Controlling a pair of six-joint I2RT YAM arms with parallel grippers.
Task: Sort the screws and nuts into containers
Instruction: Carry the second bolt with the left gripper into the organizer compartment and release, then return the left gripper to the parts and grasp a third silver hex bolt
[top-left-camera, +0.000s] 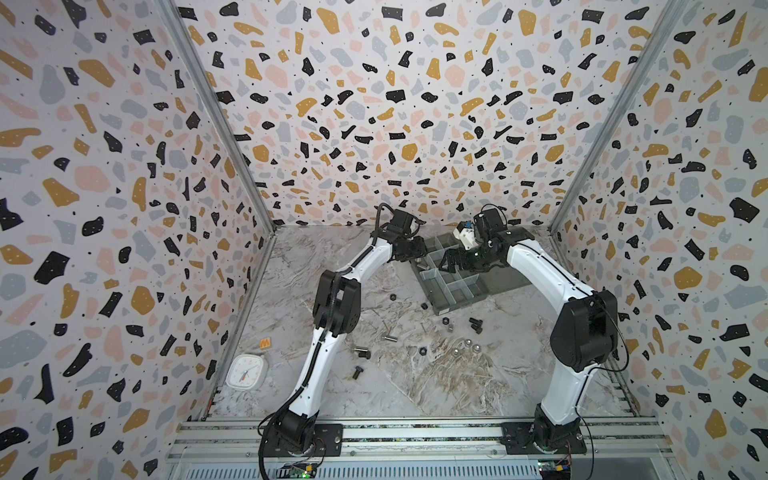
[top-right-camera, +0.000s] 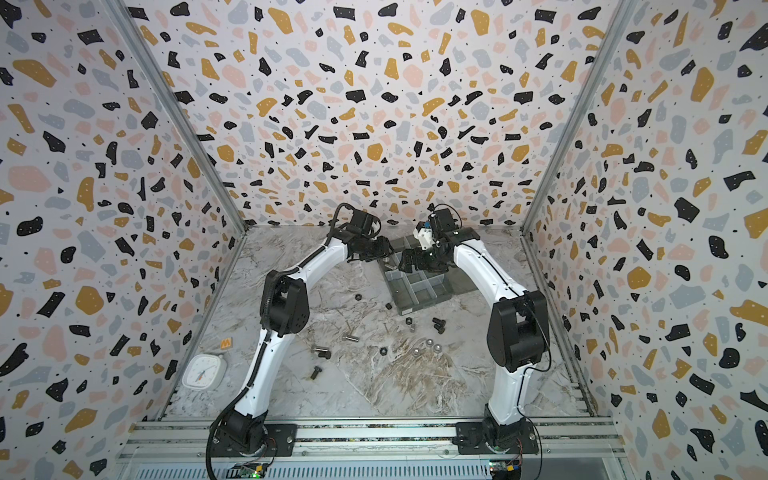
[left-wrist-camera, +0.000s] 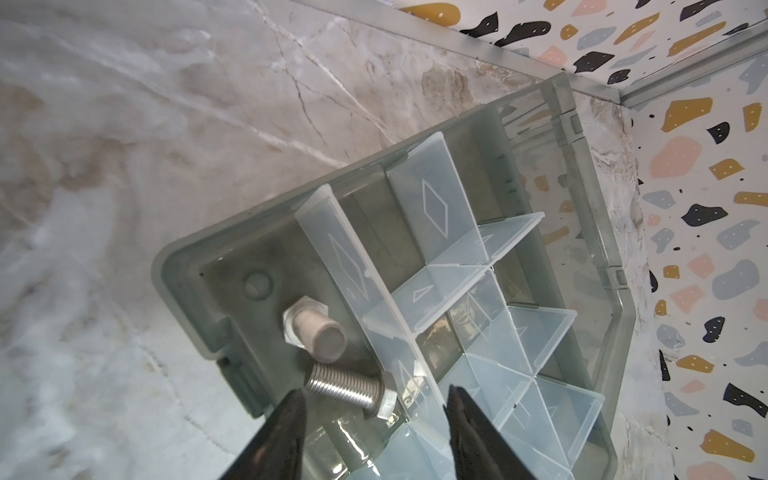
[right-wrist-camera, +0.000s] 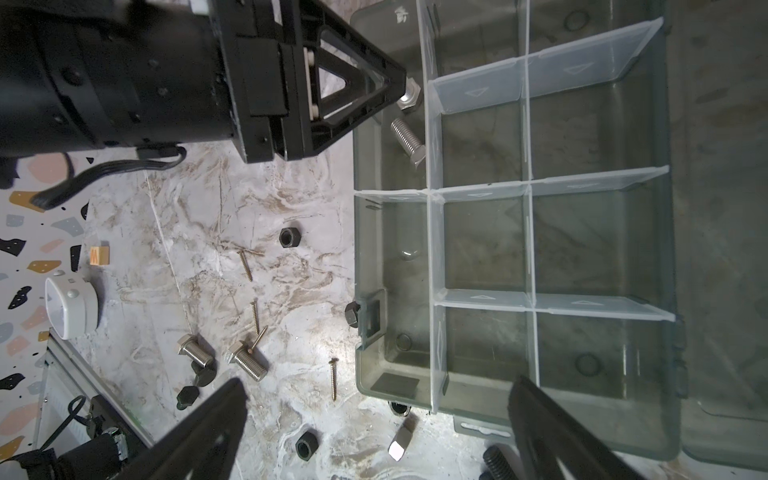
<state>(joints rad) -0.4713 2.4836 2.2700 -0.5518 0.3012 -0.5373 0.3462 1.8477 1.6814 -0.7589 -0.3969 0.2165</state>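
Two silver screws (left-wrist-camera: 345, 388) lie boxed beneath the open, empty left gripper (left-wrist-camera: 374, 392); right gripper (right-wrist-camera: 378, 381) gapes too; next probably fetching another.

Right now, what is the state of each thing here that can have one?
organiser box: open
lid: folded back flat
left gripper: open, empty, above the box's corner compartment
right gripper: open wide, empty
two silver bolts: inside that compartment, one lying, one standing on its head
loose screws and nuts: unsorted, outside the box
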